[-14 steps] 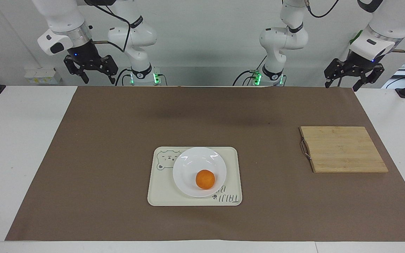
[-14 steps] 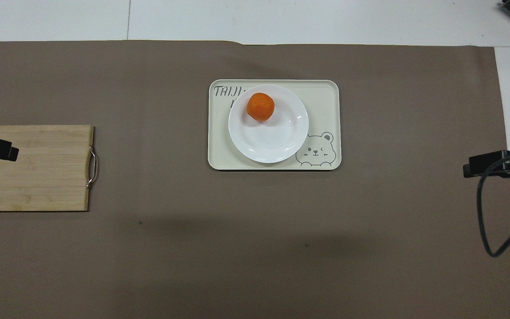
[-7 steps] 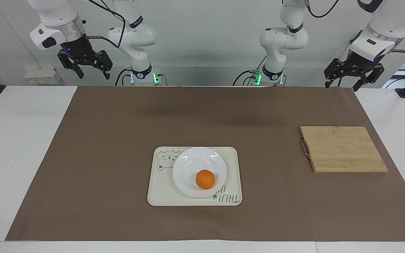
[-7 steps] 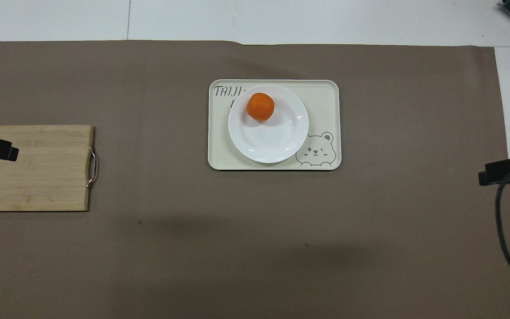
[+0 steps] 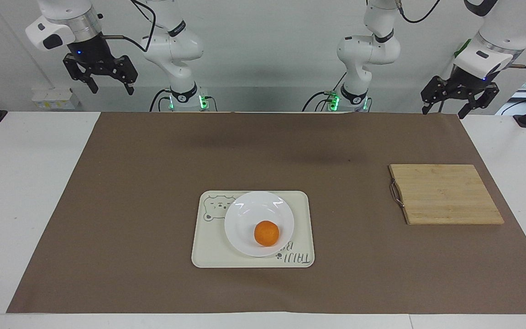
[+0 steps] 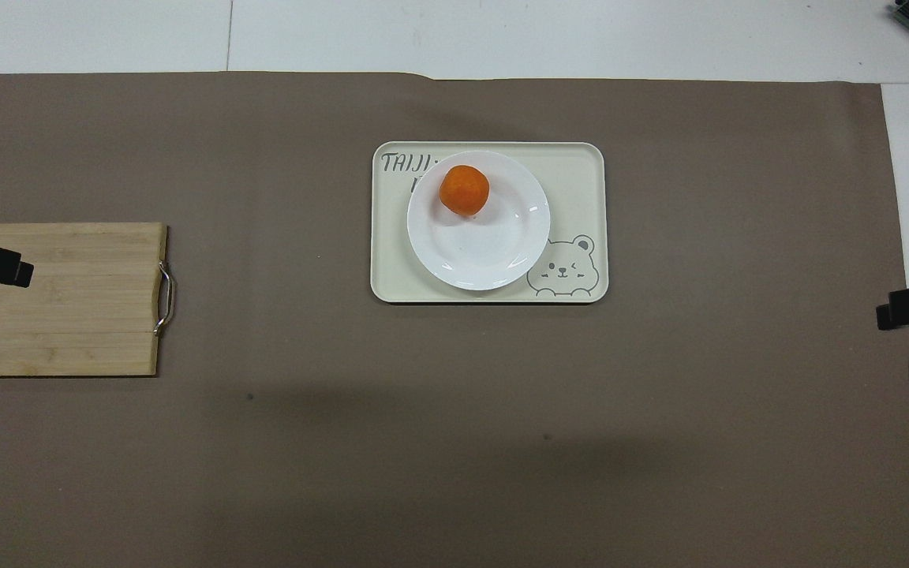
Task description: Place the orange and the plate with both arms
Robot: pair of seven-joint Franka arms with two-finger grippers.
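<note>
The orange (image 5: 266, 233) lies in the white plate (image 5: 244, 221), on the part of it farther from the robots; it also shows in the overhead view (image 6: 464, 189). The plate (image 6: 494, 252) sits on the cream bear tray (image 5: 208, 251). My right gripper (image 5: 111, 87) is open and empty, raised high at the right arm's end of the table near the robots. My left gripper (image 5: 443, 109) is open and empty, raised at the left arm's end near the robots, and waits.
A wooden cutting board (image 5: 445, 194) with a metal handle lies toward the left arm's end of the brown mat (image 5: 130, 183); it also shows in the overhead view (image 6: 68, 315). The tray (image 6: 581, 173) sits mid-mat.
My right gripper has risen and drawn back toward the right arm's end of the table. The left arm, orange and plate have not moved.
</note>
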